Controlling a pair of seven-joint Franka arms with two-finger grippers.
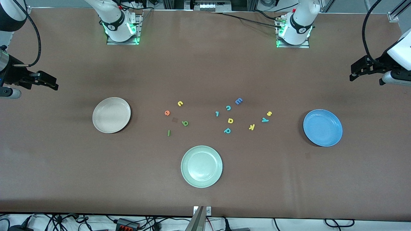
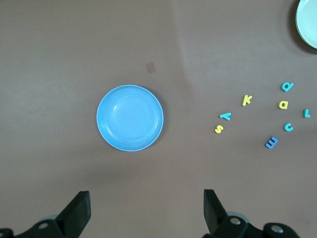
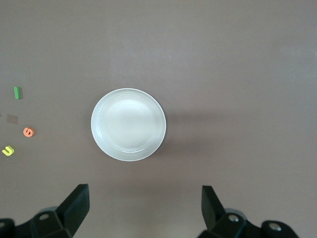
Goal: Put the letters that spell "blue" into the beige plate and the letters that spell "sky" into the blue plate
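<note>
The beige plate (image 1: 111,115) (image 3: 128,124) lies toward the right arm's end, the blue plate (image 1: 322,127) (image 2: 130,118) toward the left arm's end. Between them lie yellow "u" (image 1: 180,103), orange "e" (image 1: 167,113), green "b" (image 1: 185,123) and dark green "l" (image 1: 168,132). Closer to the blue plate are yellow "s" (image 1: 269,113), teal "y" (image 1: 265,120) and yellow "k" (image 1: 251,127). My right gripper (image 1: 53,84) (image 3: 145,206) hangs open and empty high up by the beige plate. My left gripper (image 1: 353,74) (image 2: 147,208) hangs open and empty high up by the blue plate.
A pale green plate (image 1: 201,166) sits nearer to the front camera than the letters. Among the letters also lie a blue "m" (image 1: 238,101), teal "c" (image 1: 228,107), a small teal letter (image 1: 217,113), a yellow "a"-like letter (image 1: 230,120) and teal "p" (image 1: 227,130).
</note>
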